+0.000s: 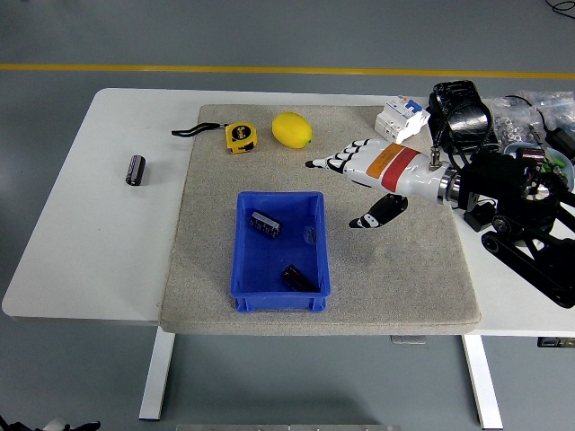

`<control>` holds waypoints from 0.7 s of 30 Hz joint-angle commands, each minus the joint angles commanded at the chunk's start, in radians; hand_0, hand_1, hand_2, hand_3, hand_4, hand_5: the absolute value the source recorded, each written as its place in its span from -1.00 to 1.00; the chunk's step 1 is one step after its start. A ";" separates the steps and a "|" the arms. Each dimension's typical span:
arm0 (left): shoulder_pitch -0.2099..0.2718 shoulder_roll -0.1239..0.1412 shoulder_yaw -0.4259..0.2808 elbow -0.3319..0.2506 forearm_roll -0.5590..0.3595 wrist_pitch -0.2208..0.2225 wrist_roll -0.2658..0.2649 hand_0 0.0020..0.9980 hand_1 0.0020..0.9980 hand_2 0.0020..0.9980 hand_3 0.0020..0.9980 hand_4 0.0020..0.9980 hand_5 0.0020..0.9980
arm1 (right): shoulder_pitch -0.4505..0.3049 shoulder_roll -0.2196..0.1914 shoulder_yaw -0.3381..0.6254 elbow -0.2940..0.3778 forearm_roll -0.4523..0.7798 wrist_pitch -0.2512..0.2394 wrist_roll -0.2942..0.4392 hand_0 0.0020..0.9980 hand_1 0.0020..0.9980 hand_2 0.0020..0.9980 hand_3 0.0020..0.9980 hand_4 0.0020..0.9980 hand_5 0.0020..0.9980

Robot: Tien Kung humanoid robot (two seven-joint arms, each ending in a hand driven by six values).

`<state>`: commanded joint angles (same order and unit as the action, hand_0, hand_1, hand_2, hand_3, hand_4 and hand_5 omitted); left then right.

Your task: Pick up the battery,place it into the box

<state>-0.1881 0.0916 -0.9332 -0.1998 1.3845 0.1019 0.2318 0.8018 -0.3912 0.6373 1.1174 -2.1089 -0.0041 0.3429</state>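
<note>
A blue box [278, 290] sits on the grey mat near the front. Two dark cylindrical batteries lie inside it: one [265, 224] near the back left, another [296, 277] at the front right. A third battery [135, 170] lies on the bare white table far to the left. My right hand [346, 193] hovers above the mat to the right of the box's far corner, fingers stretched out flat, thumb hanging below, holding nothing. The left arm is almost out of sight.
A yellow tape measure [239, 136] and a lemon [292, 129] lie at the mat's back. A white breaker block [401, 119], black gear [458, 108] and a bowl of small parts [539, 162] crowd the right rear. The mat [395, 278] lies bare to the right of the box.
</note>
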 joint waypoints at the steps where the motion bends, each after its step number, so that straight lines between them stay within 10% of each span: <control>1: 0.000 0.000 0.000 0.000 -0.001 0.001 -0.001 -0.05 -0.04 0.01 0.32 0.25 0.51 | -0.007 -0.005 0.018 -0.010 0.002 0.001 0.000 0.67 0.62 0.80 1.00 0.90 -0.44; 10: 0.002 -0.004 0.000 0.003 -0.006 0.005 -0.004 -0.05 -0.05 0.00 0.33 0.25 0.51 | -0.138 -0.025 0.247 -0.133 0.209 -0.034 -0.013 0.58 0.53 0.71 0.84 0.90 -0.43; 16: 0.004 -0.011 -0.017 0.006 0.009 0.008 -0.005 -0.05 -0.05 0.00 0.33 0.25 0.51 | -0.252 -0.039 0.387 -0.096 0.456 0.002 -0.069 0.48 0.46 0.63 0.72 0.91 -0.38; 17: 0.005 -0.012 -0.016 0.006 0.009 0.008 -0.006 -0.04 -0.04 0.01 0.33 0.25 0.51 | -0.271 -0.041 0.407 -0.082 0.502 0.012 -0.081 0.51 0.49 0.62 0.70 1.00 0.05; 21: 0.008 -0.014 -0.002 0.008 -0.010 0.011 -0.010 -0.04 -0.04 0.01 0.33 0.25 0.51 | -0.353 -0.042 0.508 -0.019 0.671 0.053 -0.142 0.51 0.49 0.62 0.70 1.00 0.05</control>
<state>-0.1799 0.0773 -0.9356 -0.1923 1.3748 0.1127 0.2216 0.4493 -0.4334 1.1456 1.0989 -1.4380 0.0485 0.2008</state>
